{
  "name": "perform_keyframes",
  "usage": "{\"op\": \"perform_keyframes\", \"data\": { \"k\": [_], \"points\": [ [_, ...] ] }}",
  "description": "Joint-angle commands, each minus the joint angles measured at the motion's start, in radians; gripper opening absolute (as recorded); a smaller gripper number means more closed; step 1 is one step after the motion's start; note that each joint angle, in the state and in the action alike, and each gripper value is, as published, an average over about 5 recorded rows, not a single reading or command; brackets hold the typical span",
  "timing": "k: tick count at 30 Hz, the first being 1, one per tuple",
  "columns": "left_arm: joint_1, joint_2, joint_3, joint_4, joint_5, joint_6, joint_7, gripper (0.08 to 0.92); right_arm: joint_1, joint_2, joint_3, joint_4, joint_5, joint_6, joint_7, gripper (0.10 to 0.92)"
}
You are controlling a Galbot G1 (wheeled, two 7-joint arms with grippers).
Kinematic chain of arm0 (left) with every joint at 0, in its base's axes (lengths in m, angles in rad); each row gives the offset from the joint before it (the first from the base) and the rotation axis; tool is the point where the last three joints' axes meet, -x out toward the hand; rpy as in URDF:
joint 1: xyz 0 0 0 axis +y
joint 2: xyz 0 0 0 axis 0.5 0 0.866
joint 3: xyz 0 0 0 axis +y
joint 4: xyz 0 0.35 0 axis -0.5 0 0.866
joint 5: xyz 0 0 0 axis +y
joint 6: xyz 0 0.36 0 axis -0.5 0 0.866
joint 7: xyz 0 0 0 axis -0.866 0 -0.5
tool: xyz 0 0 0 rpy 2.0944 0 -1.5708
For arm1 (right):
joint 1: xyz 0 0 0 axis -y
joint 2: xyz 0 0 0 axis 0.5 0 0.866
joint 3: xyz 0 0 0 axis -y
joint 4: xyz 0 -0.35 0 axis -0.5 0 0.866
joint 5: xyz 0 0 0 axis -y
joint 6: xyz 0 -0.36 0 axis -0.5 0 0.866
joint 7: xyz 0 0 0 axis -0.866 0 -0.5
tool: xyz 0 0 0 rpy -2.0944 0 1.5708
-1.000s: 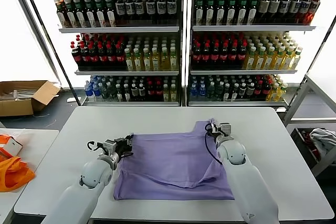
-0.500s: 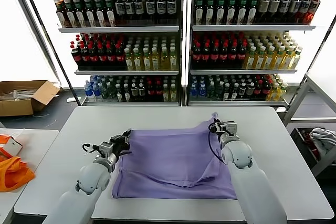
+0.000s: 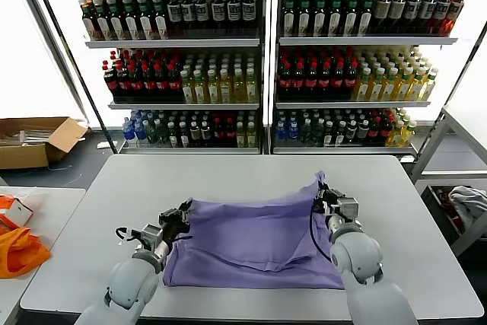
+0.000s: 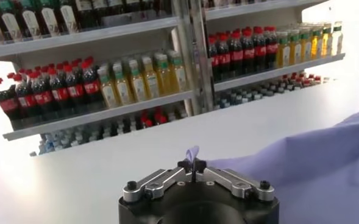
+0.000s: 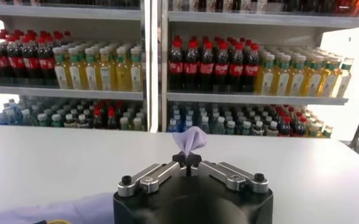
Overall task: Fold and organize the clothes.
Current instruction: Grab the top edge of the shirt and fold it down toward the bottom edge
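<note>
Head view, left to right, with the T-shirt as landmark. Well to the left of the T-shirt [image 3: 255, 241], on a separate low stand, we are seeing a bright orange bag [image 3: 17, 253]; farther back on the floor a cardboard box [image 3: 34, 141] is lying open.

We are holding the T-shirt's far-left corner in the left hand [image 3: 179, 222], whose fingers are pinched tight on the fabric. In the left wrist view the same hand [image 4: 192, 168] is closing on a small tuft of lavender cloth, with the rest of the garment [image 4: 313, 170] trailing away over the white surface [image 4: 106, 164].

The T-shirt itself is lying near the front middle of the surface [image 3: 99, 211], its near edge resting flat and its far edge being lifted between our two hands, so that the cloth is sagging in soft folds. No printed pattern is showing on the upward face.

At the T-shirt's far-right corner the right hand [image 3: 326, 199] is likewise clamped on the fabric; in the right wrist view this hand [image 5: 190, 159] is gripping a raised peak of cloth [image 5: 190, 139] standing up above its fingertips.

Behind the T-shirt, beyond the surface, shelves of bottled drinks [image 3: 259, 58] are filling the background. Well to its right, a pale cloth [image 3: 468, 203] is lying on a side rack.
</note>
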Motion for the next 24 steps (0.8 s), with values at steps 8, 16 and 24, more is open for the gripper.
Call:
{"op": "perform_keyframes", "data": {
  "k": [8,16,24],
  "points": [
    [0.206,-0.009,-0.059,-0.127,0.059,-0.009,0.009,0.087,-0.24,-0.007,0.04,0.159,-0.022,0.014,0.031,0.113],
    [0.247,-0.019,-0.075,-0.129,0.084,-0.021,0.019,0.087,-0.304,0.001,0.033,0.174,-0.04,0.026,0.052,0.113],
    [0.25,-0.04,-0.079,-0.106,0.097,-0.025,0.021,0.087,-0.353,0.005,0.027,0.174,-0.072,0.052,0.06,0.113]
  ]
}}
